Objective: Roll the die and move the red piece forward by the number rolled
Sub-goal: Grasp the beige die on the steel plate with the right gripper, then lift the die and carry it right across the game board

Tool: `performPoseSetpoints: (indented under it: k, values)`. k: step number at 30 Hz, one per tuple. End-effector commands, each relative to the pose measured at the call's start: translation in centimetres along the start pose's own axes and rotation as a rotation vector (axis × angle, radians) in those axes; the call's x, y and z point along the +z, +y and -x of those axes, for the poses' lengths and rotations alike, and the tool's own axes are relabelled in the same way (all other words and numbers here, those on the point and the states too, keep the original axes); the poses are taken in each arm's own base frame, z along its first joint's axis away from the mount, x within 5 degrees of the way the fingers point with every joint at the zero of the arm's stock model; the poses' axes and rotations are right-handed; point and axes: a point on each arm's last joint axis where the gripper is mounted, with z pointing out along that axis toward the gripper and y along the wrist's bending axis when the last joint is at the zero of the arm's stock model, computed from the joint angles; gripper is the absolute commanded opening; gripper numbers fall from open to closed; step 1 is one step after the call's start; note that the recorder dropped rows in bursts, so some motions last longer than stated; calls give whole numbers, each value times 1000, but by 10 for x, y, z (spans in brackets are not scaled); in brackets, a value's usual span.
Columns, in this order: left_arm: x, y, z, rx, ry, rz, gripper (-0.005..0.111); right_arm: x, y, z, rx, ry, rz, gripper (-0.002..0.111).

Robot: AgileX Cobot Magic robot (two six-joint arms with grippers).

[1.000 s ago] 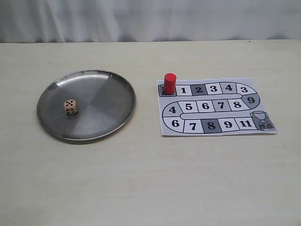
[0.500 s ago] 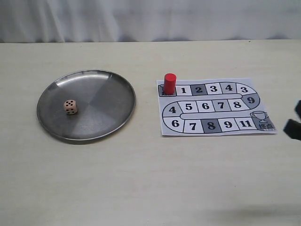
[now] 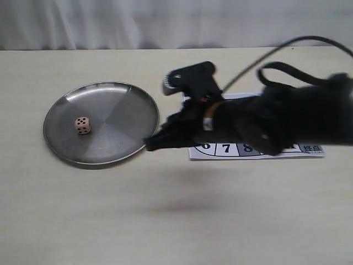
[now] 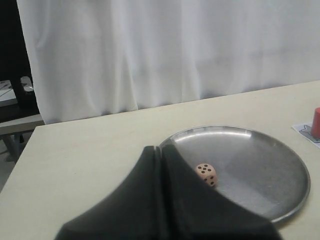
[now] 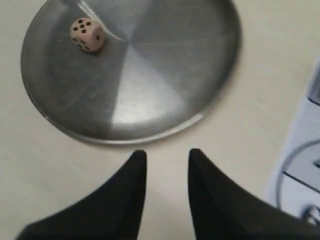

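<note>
The pale die (image 3: 83,125) lies in the left half of a round metal plate (image 3: 66,155), five pips up. My right arm reaches in from the right over the board, and its gripper (image 3: 152,143) hangs open just off the plate's right rim, empty. In the right wrist view the open gripper (image 5: 167,155) is short of the plate rim (image 5: 125,139), the die (image 5: 87,33) far across it. The left gripper (image 4: 161,149) is shut, the die (image 4: 206,174) beyond it. The red piece (image 4: 316,122) shows only at the left wrist view's edge; the arm hides it in the exterior view.
The paper game board (image 3: 251,149) with numbered squares lies right of the plate, mostly covered by the right arm. A white curtain (image 3: 165,22) backs the table's far edge. A cable (image 3: 298,41) loops above the arm.
The right arm swept in from the right edge across the board to the plate's rim, covering the red piece. The die and plate have not moved.
</note>
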Motion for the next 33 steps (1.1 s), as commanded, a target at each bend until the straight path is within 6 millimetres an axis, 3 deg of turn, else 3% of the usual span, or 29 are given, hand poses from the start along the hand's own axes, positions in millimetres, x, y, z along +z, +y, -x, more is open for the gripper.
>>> performPoseSetpoints:
  k: [1,5,10,16,24,26,30,33]
  values:
    - [0,-1,0,-2,-9,-10,0,47,36,30,-58,48,22,51]
    - [0,-1,0,-2,-9,-10,0,85,60,54,-78,29,40,63]
    - [0,-1,0,-2,-9,-10,0,126,76,68,-96,20,46,65]
    - [0,-1,0,-2,-9,-10,0,166,82,72,-95,13,43,65]
    - [0,-1,0,-2,-9,-10,0,197,83,63,-114,-20,59,64]
    - [0,-1,0,-2,-9,-10,0,200,83,60,-144,-21,61,58]
    - [0,-1,0,-2,-9,-10,0,201,82,58,-149,-4,54,29]
    - [0,-1,0,-2,-9,-10,0,190,82,68,-148,-2,46,8]
